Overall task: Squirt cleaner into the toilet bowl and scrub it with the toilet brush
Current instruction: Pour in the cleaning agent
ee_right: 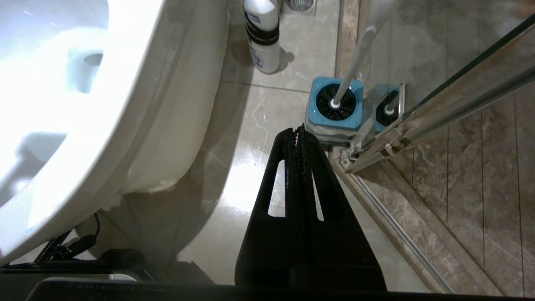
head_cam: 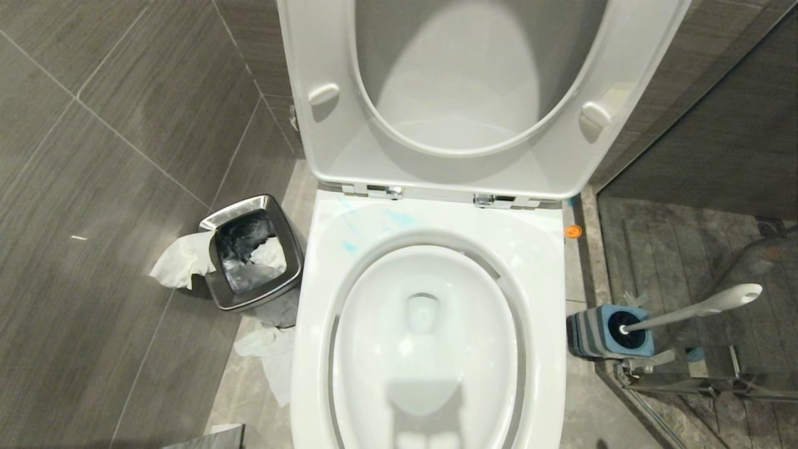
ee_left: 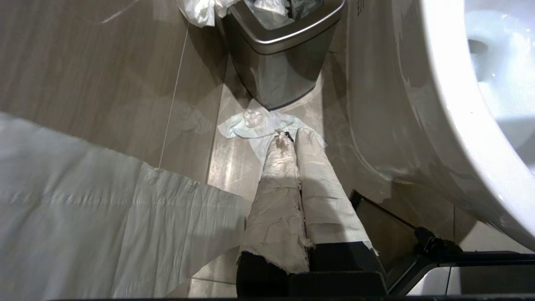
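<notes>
The white toilet bowl (head_cam: 430, 349) fills the middle of the head view, with seat and lid (head_cam: 474, 93) raised. Pale blue smears of cleaner (head_cam: 399, 217) lie on the back left of the rim. The toilet brush (head_cam: 692, 308) stands on the floor to the bowl's right, its black head in a grey-and-blue holder (head_cam: 598, 337) and its white handle leaning right. Neither gripper shows in the head view. My left gripper (ee_left: 291, 134), its fingers wrapped in pale paper, hangs shut and empty over the floor beside the bowl (ee_left: 459, 104). My right gripper (ee_right: 299, 130) is shut and empty, short of the brush (ee_right: 355, 54).
A steel waste bin (head_cam: 252, 252) stands left of the toilet, with crumpled tissues (head_cam: 268, 355) on the floor around it. A white bottle (ee_right: 262, 35) stands on the floor by the toilet's right side. A glass shower door and its metal track (ee_right: 418, 133) close off the right.
</notes>
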Available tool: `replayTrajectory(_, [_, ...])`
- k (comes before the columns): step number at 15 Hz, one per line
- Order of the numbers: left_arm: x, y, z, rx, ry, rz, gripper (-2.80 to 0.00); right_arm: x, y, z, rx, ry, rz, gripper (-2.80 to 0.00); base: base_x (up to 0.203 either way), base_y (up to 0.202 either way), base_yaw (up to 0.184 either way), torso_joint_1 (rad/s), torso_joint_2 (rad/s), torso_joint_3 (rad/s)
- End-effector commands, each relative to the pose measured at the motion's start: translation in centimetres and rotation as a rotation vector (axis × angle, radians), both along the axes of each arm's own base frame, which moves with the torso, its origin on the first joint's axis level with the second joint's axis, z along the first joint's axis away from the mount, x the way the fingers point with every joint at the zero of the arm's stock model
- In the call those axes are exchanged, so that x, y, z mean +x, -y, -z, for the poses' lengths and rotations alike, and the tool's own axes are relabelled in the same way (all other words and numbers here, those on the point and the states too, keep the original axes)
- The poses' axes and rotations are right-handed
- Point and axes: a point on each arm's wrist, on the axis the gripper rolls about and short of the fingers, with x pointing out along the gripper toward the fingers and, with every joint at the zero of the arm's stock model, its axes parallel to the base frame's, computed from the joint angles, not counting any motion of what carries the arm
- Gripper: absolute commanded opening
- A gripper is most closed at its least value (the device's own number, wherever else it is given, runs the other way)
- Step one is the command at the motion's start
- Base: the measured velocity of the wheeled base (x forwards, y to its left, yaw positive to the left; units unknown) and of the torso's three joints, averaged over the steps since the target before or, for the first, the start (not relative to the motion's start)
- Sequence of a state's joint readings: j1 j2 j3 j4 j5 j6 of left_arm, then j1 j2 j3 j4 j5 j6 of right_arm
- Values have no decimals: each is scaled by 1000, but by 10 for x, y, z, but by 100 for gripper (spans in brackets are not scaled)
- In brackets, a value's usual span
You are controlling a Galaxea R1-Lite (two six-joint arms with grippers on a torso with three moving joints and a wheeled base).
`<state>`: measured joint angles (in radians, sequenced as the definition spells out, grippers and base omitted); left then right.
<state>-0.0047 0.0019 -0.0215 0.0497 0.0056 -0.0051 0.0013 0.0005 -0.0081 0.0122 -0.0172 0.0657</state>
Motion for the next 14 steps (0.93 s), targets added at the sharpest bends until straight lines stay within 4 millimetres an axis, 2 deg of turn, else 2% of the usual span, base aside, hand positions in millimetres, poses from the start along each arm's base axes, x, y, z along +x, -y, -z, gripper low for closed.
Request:
replayTrajectory(1, [0, 0, 0, -1, -1, -1, -280, 0, 0, 0, 0, -6, 1, -280, 0, 0, 0, 1, 3, -202])
replayTrajectory(14, [0, 0, 0, -1, -1, 1, -280, 1, 0, 0, 0, -8, -1, -280, 0, 0, 0, 3, 4, -198])
